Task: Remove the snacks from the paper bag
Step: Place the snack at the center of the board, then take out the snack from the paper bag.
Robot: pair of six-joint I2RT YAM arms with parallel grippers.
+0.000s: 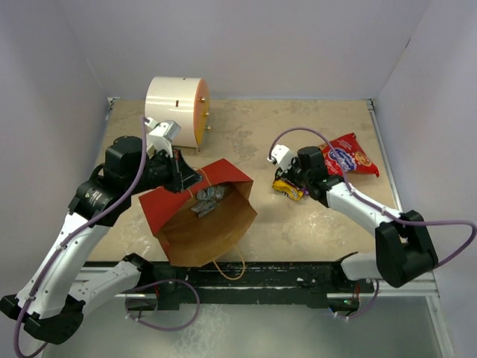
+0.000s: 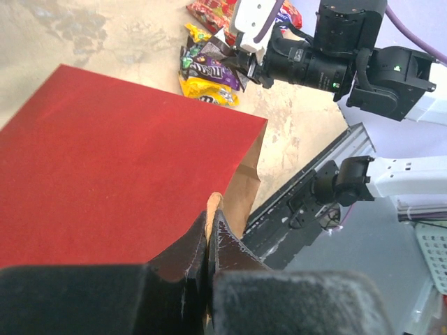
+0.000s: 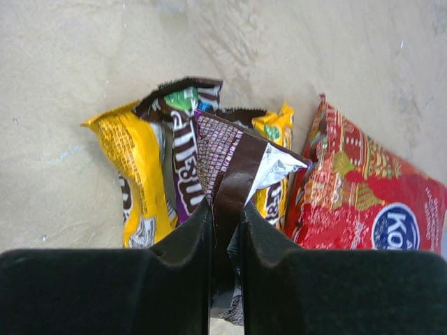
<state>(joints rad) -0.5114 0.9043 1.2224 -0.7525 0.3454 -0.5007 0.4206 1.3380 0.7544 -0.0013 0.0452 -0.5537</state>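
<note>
The paper bag (image 1: 160, 212) lies in the centre-left of the top view. Its long axis goes from upper left to lower right, with the mouth turned to the lower right. Grey packets (image 1: 207, 200) sit inside. The left claw (image 2: 209, 220) is pressed together on the bag's red rim. Right of centre, the right claw (image 3: 227, 216) opens at a yellow-purple packet (image 3: 183, 157) beside the red snack bag (image 3: 363, 195).
</note>
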